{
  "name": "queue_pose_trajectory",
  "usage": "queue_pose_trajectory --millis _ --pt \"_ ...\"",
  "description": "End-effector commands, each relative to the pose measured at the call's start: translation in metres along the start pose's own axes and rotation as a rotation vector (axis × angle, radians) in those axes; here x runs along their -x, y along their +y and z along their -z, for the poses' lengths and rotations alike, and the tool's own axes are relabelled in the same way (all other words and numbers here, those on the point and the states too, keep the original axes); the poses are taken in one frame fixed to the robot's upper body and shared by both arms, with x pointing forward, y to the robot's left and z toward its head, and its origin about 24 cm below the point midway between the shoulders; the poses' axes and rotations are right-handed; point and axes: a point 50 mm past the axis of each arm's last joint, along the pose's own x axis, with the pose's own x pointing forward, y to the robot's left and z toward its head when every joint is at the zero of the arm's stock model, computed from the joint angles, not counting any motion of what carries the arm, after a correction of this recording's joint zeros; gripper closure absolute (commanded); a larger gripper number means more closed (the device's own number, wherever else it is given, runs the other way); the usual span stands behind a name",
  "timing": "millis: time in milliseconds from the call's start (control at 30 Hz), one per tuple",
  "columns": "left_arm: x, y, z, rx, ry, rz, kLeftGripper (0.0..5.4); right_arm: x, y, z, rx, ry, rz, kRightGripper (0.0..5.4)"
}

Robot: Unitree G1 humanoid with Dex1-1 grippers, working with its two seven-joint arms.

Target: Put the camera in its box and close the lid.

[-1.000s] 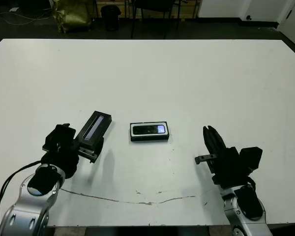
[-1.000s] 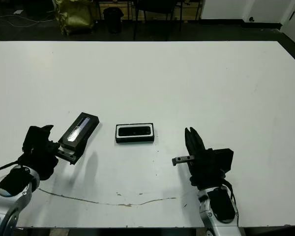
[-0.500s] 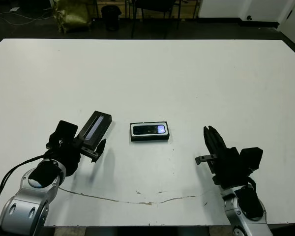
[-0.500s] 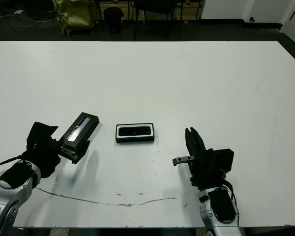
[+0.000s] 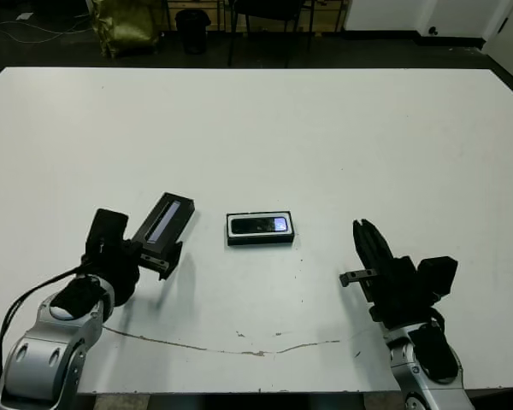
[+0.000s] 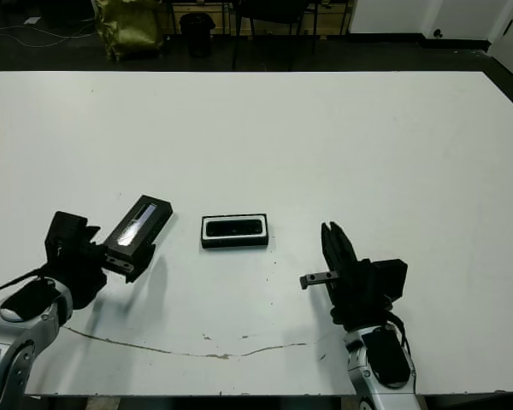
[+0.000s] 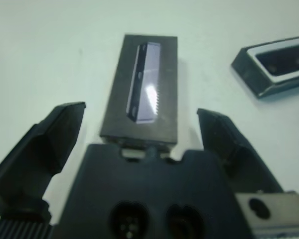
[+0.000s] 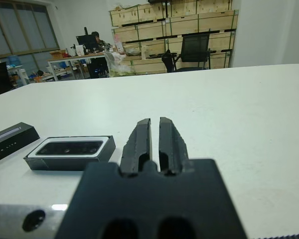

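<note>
No brand, label or writing can be read on any of the items on the white desk (image 5: pixel 325 128). The camera (image 5: pixel 261 225), its dark front reflecting bluish light at one end, lies inside the white-lined box (image 5: pixel 260 240) near the middle of the desk, the box uncovered. The lid (image 5: pixel 163 221), black with a long silvery-blue strip, lies flat on the desk just to the left of the box and apart from it, angled so its near end points toward the left hand (image 5: pixel 150 258). That hand is spread wide: in the left wrist view its two black fingers (image 7: pixel 50 142) flank the near end of the lid (image 7: pixel 142 89) without touching it, the lid's short edge sitting just in front of the hand's black body. The right hand (image 5: pixel 366 246) hovers well to the right of the box, fingers (image 8: pixel 139 142) pressed together with only a hairline gap and holding nothing; its wrist view shows the box (image 8: pixel 70 152) with the camera (image 8: pixel 70 147) inside and a corner of the lid (image 8: pixel 10 139) off to one side. Compared with a second ago, the left hand has shifted closer behind the lid, while the lid, box, camera and right hand have not moved.
</note>
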Motion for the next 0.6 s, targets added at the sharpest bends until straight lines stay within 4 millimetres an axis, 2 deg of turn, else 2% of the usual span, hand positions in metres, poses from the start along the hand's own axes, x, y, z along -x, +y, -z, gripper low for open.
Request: queue_pose_trajectory --millis 33,600 --pt "-0.0003 0.0013 0.0022 0.013 0.029 0.002 0.01 0.0038 -0.0013 0.003 0.013 0.043 0.02 5.4" --pt "-0.0012 -0.0021 0.0005 -0.025 0.056 0.003 0.01 0.0027 -0.0029 0.0044 -0.01 0.034 0.02 5.4"
